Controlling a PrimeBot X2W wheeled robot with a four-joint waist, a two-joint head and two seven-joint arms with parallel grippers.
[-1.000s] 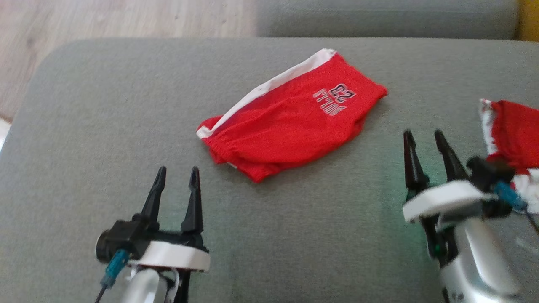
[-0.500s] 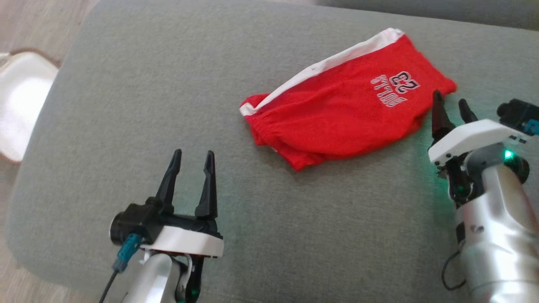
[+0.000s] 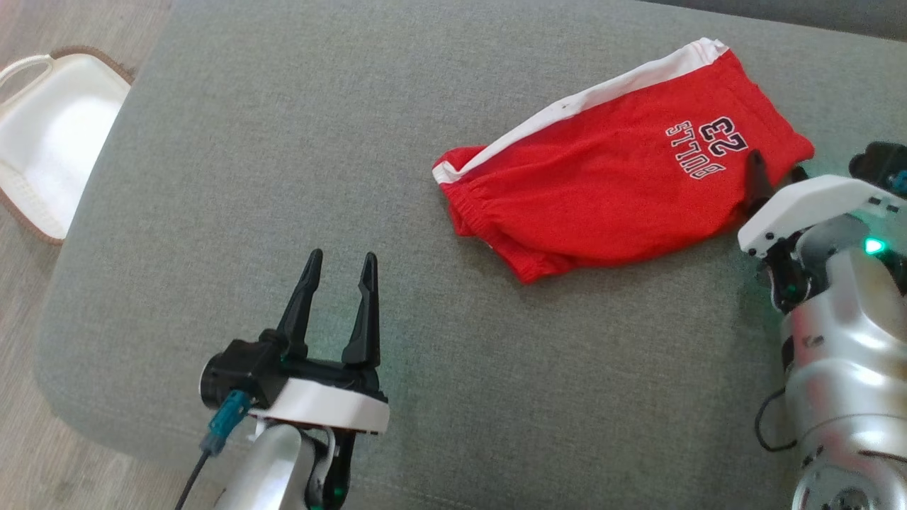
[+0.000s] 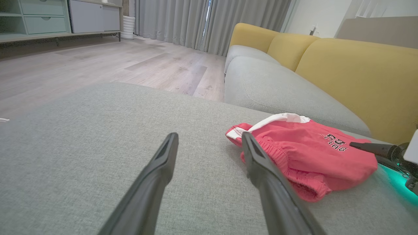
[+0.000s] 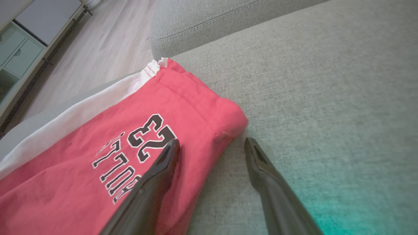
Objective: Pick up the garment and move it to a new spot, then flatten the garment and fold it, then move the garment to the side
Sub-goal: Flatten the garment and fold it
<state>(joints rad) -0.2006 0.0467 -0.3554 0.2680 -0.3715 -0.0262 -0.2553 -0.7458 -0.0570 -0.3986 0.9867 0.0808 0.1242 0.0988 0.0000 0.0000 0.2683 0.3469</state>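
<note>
The garment (image 3: pixel 616 191), red shorts with a white side stripe and "BULLS 23" print, lies folded on the grey cushion (image 3: pixel 283 177). My right gripper (image 3: pixel 776 170) is open at the shorts' right end. In the right wrist view its left finger (image 5: pixel 156 176) is over the red cloth (image 5: pixel 98 156) by the print, its right finger (image 5: pixel 264 173) over bare cushion, straddling the edge. My left gripper (image 3: pixel 339 263) stands open over bare cushion, well left of the shorts (image 4: pixel 303 153), nothing between its fingers (image 4: pixel 261 163).
A white basket (image 3: pixel 49 134) sits on the wooden floor (image 3: pixel 21 439) beyond the cushion's left edge. A yellow-backed sofa (image 4: pixel 343 62) with grey seats lies behind. Bare cushion spreads left of and in front of the shorts.
The camera has shifted, moving the whole scene. My right gripper has moved up to the shorts' right end, its fingers now straddling the edge. Both grippers stay open.
</note>
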